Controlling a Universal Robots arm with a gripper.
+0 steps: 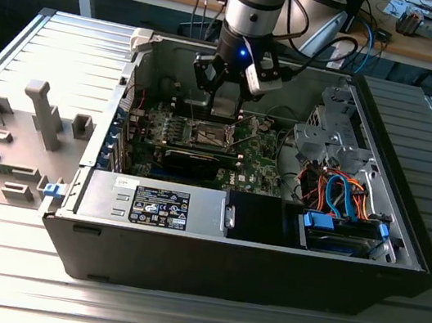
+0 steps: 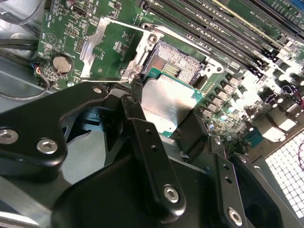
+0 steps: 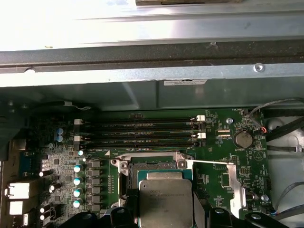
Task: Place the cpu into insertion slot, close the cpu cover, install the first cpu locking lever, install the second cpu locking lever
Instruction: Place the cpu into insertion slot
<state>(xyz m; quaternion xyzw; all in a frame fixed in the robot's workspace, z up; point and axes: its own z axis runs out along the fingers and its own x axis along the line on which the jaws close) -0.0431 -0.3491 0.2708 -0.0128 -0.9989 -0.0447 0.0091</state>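
**Holding the cpu (image 2: 166, 102) just over the open insertion slot (image 2: 173, 64)**

The gripper (image 1: 224, 105) was closed on the cpu. In the second wrist view its black fingers (image 2: 137, 114) pressed on two opposite edges of the chip, so the silvery top stayed free and faced up. This side grip probably served to keep the contact side untouched and to let the chip go down flat into the slot. The cpu hung slightly tilted, near the edge of the slot and partly over it. It looked not yet seated, but I could not tell if one corner already touched the frame.

The cpu cover (image 2: 92, 52) was folded back and rested over the green motherboard (image 1: 258, 156) beside the slot, near a round coin battery (image 2: 61, 63). I judge that it lay there so that the slot stayed open for the chip.

Several things were hard to make out. The chip hid its own underside and part of the slot below it. In the first wrist view the frame edge cut off the lower part of the chip. A thin bright rod (image 3: 209, 163) ran along the open cover; it might be a locking lever, but I was not sure. In the exterior view the gripper stood deep inside the computer case (image 1: 262, 281) and left the slot area in view.
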